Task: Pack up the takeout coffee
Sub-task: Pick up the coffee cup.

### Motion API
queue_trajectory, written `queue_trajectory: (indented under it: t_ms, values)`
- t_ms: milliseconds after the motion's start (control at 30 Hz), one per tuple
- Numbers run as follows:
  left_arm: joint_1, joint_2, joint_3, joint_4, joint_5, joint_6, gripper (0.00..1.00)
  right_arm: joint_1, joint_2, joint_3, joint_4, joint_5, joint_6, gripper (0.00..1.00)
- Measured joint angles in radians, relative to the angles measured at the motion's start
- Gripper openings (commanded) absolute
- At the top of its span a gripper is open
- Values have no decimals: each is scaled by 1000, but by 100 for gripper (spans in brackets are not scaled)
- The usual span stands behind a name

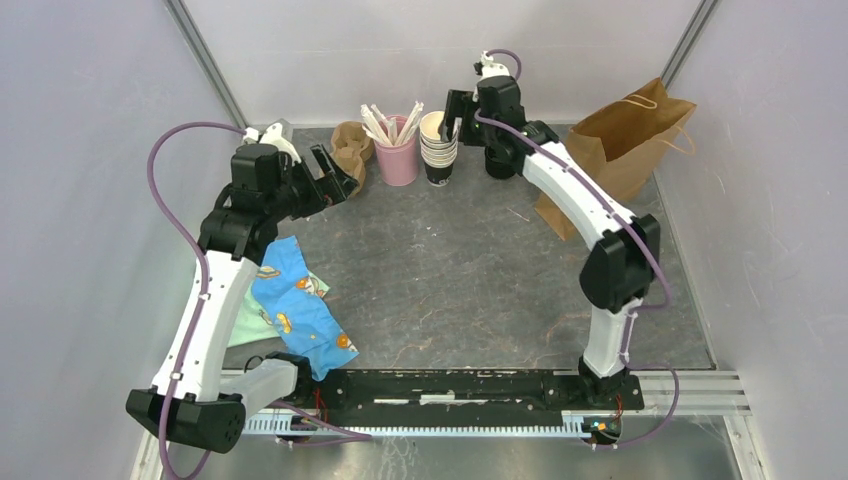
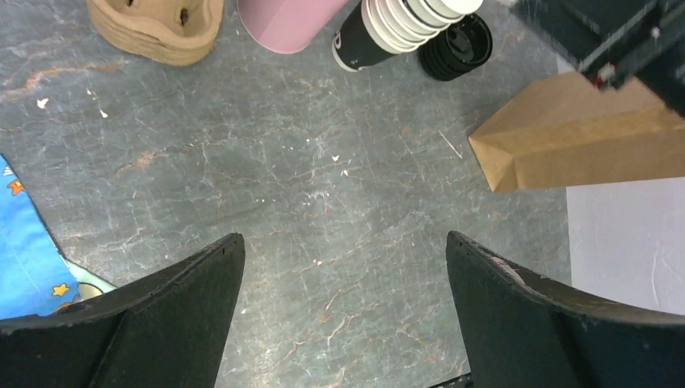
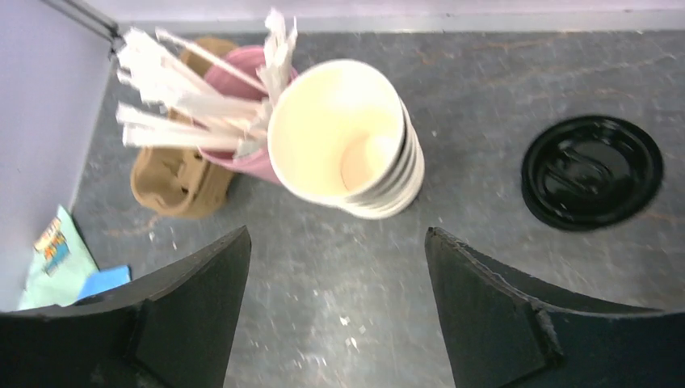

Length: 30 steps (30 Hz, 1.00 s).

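Near edge: both arm bases bolted side by side. Just beyond the left base, a blue patterned cloth (image 1: 300, 305) lies crumpled on the grey tabletop (image 1: 450, 280), overlapping a pale green cloth (image 1: 240, 325).

Mid-left: left end effector (image 2: 343, 238) hangs over bare tabletop, fingers wide apart, nothing between them.

Far row, left to right: brown cardboard cup carrier (image 1: 350, 150); pink cup (image 1: 397, 160) stuffed with white paper-wrapped sticks (image 3: 186, 121); stack of lidless cups (image 3: 339, 133), black outside, cream inside; stack of black lids (image 3: 591, 171) just to the right of the cups.

Right end effector (image 3: 337, 232) hovers by the top of the cup stack, fingers apart, gripping nothing; contact with the rim cannot be told.

Far right: brown paper bag (image 1: 625, 145), tilted, leaning toward the right wall, handles up.

Takeout coffee, a lidded black cup: cannot be made out in any view.
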Motion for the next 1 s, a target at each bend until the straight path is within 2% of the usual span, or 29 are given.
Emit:
queue_trajectory:
  t_ms: [133,500,1000]
  values:
    - [0,1,-29,7,20,0,100,-3,106,101,35,18,53,77]
    - [-34,7,-35,-3,22,35,100,-15,237,158,117,53,134,59]
    - [-141,20,-34,-23,-57,128,100,-19,282,201,116,81,172,38]
